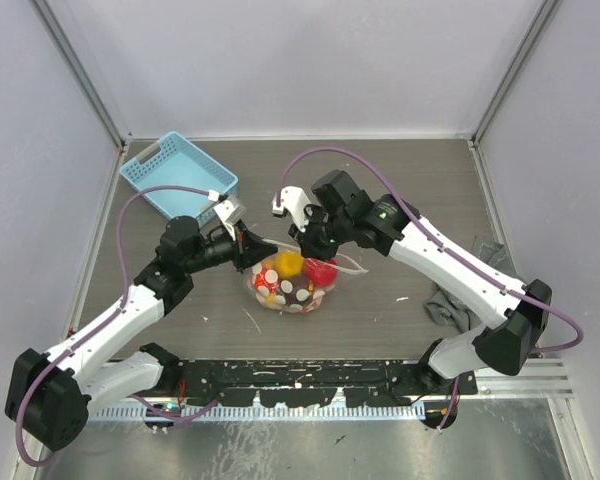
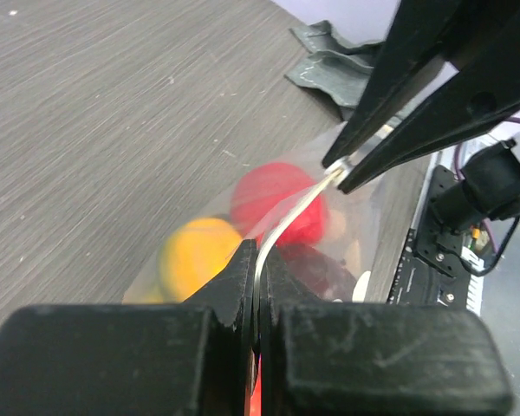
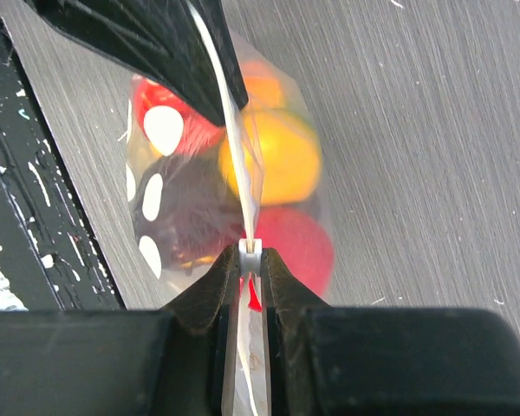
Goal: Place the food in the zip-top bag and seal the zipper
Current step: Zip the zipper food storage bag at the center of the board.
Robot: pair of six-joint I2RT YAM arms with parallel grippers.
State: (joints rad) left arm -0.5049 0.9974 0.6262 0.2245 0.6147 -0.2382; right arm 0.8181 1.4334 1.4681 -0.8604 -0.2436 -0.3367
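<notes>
Arms [image 1: 460, 265] inward over the zip-top bag [image 1: 280, 292], left jaws tight on the zipper and right jaws tight on its slider.

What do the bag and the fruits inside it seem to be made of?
The zip-top bag: thin clear plastic film, glossy; the fruits show through it. The food: probably moulded plastic, smooth and shiny, by the highlights; not certain.
</notes>
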